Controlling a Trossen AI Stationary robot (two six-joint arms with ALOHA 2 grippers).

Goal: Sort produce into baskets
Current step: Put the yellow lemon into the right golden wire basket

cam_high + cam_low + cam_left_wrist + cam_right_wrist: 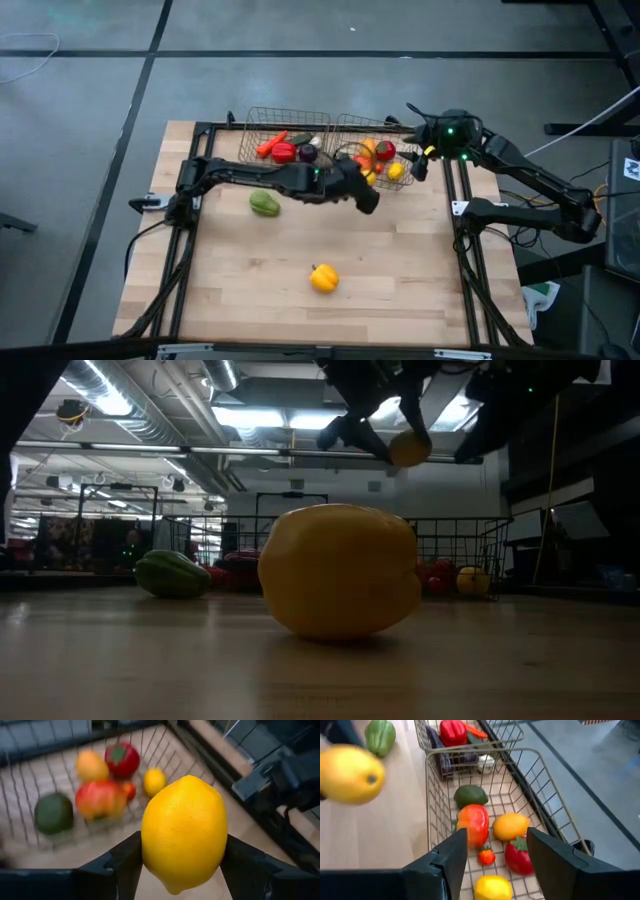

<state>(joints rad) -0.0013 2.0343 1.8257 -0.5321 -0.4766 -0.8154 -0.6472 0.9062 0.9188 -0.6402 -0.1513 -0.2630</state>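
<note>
1. I have a lemon clamped between the left gripper fingers; in the left wrist view its long axis runs top to bottom, nub end at the bottom.
2. In the high view the lemon sits at centre, just at the near edge of the right-hand basket, off the table.
3. That basket holds a red tomato, an avocado, an orange, a strawberry-like red piece and another lemon.
4. The left-hand basket touches it at upper centre.
5. Open wood fills the lower half, bar a yellow pepper and a green pepper.
6. The left arm reaches low across from the left.
7. The right gripper hovers over its basket, fingers apart, holding nothing.
</note>
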